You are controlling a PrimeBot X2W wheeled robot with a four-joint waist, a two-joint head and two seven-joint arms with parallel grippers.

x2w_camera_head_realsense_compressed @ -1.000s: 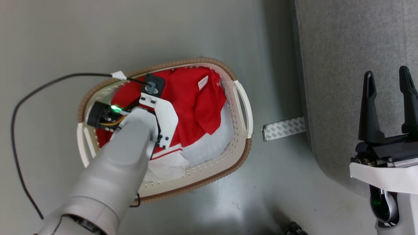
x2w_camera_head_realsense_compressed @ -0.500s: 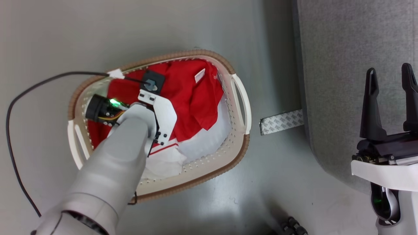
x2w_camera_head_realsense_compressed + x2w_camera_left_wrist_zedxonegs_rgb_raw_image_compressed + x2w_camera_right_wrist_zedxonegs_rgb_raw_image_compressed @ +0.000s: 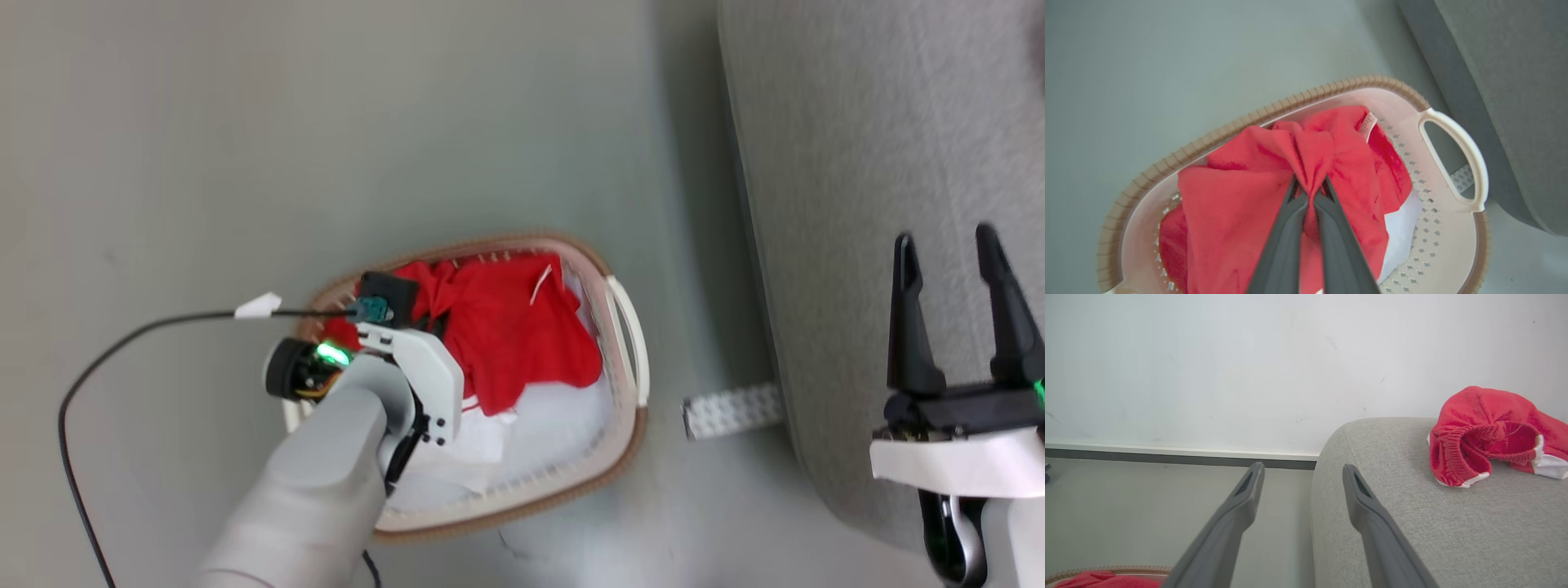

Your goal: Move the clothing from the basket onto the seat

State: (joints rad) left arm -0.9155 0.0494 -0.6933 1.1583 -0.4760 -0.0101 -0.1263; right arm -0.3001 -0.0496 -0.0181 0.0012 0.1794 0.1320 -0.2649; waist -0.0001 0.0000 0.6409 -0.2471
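A: Where is the clothing?

B: Most of it lies in the basket (image 3: 630,441), which stands on the grey floor (image 3: 245,122) near the seat (image 3: 882,122). A red garment (image 3: 1229,204) covers most of the inside. It has a small white label (image 3: 1367,125) near its far edge. A white cloth (image 3: 555,416) shows beside it, on the side nearer to the seat.

A: And the left gripper?

B: The left gripper (image 3: 1309,183) is over the basket. Its two fingers are pressed together on a fold of the red garment, and the fabric bunches up at the tips.

A: The right gripper?

B: The right gripper (image 3: 947,241) hangs at the edge of the seat, well apart from the basket. Its fingers stand apart and nothing is between them.

A: Is something on the seat?

B: Yes. In the right wrist view, another red piece (image 3: 1486,433) with white trim and an elastic opening lies on the cushion, close to the pale wall (image 3: 1208,355).

A: What else is near?

B: A black cable (image 3: 122,351) runs over the floor to the left wrist. A strip of patterned tape (image 3: 731,411) lies on the floor between the basket and the seat.
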